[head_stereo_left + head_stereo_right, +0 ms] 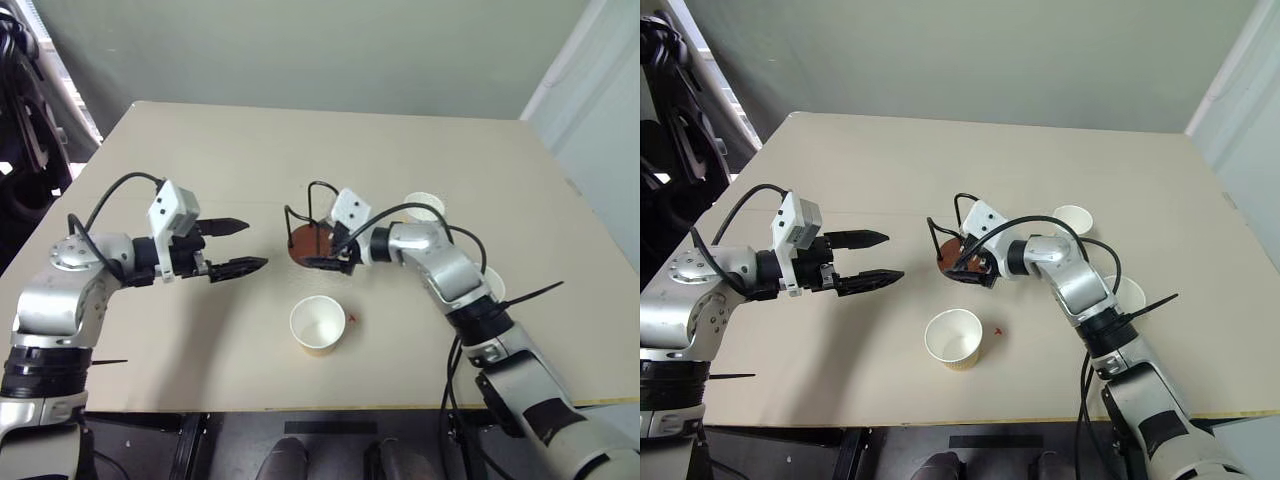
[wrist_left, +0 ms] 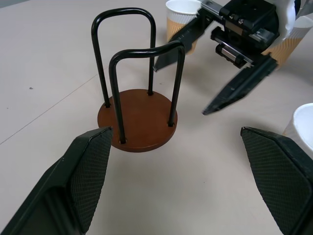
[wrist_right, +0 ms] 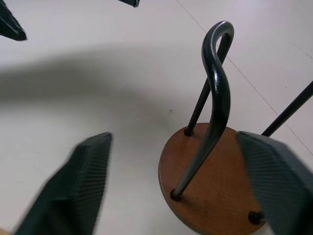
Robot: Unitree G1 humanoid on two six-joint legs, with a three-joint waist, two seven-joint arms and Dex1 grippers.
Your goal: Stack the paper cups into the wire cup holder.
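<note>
So the wire cup holder [image 1: 312, 238] is sitting pretty much dead center of the head camera frame, on the tan table [image 1: 200, 160], and it's empty, just the reddish-brown disc with the black arches sticking up.

The right gripper [image 1: 333, 262] is sitting right at the holder, coming in from the right side of the frame. Its jaws are spread apart with one of the holder's black arches between them, and from its own wrist camera one finger [image 3: 276, 171] is hanging over the disc while the other is off to the side over bare table. No contact that can be made out for sure.

The left gripper [image 1: 243, 246] is hovering center-left in the frame, pointing toward the holder but well apart from it, jaws wide and holding nothing.

Cups: one paper cup [image 1: 318, 325] is standing upright, mouth up, just below center, in front of the holder. A second cup [image 1: 424, 207] is standing right of center behind the right arm, and a third cup [image 1: 1128, 295] is peeking out further right, partly hidden by that arm's forearm. None of them are in the holder yet.
</note>
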